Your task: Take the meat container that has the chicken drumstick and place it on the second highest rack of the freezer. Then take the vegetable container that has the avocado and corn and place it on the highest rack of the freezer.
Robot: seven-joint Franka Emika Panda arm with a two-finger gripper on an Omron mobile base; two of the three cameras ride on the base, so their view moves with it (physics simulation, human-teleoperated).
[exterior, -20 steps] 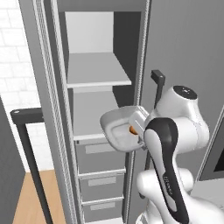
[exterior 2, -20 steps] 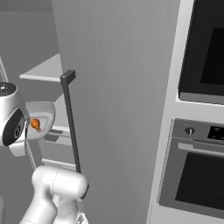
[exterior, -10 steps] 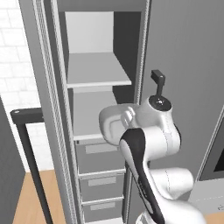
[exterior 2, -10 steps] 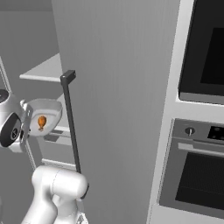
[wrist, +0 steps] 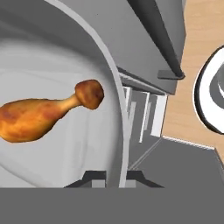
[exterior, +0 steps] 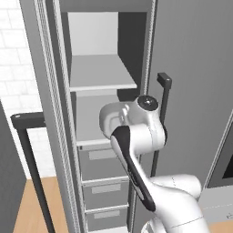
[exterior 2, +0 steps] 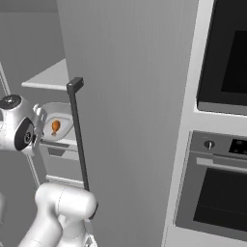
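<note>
- Hand view: end effector (wrist: 117, 177) clamped tight on the rim of the meat container (wrist: 65, 61), one dark fingertip either side of the pale wall.
- Chicken drumstick (wrist: 46, 113) lying inside on the container's pale floor, thick orange-brown end to the left, knobbed end toward the rim.
- Beyond the rim: grey freezer parts and a strip of wooden floor (wrist: 199, 65) at the right.
- Right base view: same container (exterior 2: 61, 126) at the open front of the freezer (exterior 2: 130, 96), just left of the long dark handle (exterior 2: 79, 140), drumstick (exterior 2: 55, 127) showing as a small orange spot.
- Sits just below the highest rack (exterior 2: 50, 79), at about the level of the second highest rack; resting on it or held above it, cannot tell.
- Left base view: white arm (exterior: 136, 150) bent in front of the open freezer (exterior: 102, 113), covering the right part of the second highest rack (exterior: 91, 132).
- Highest rack (exterior: 100, 73) bare, with grey drawers (exterior: 102, 182) stacked below the lower shelf.
- Oven column (exterior 2: 222, 144) at the far right in the right base view.
</note>
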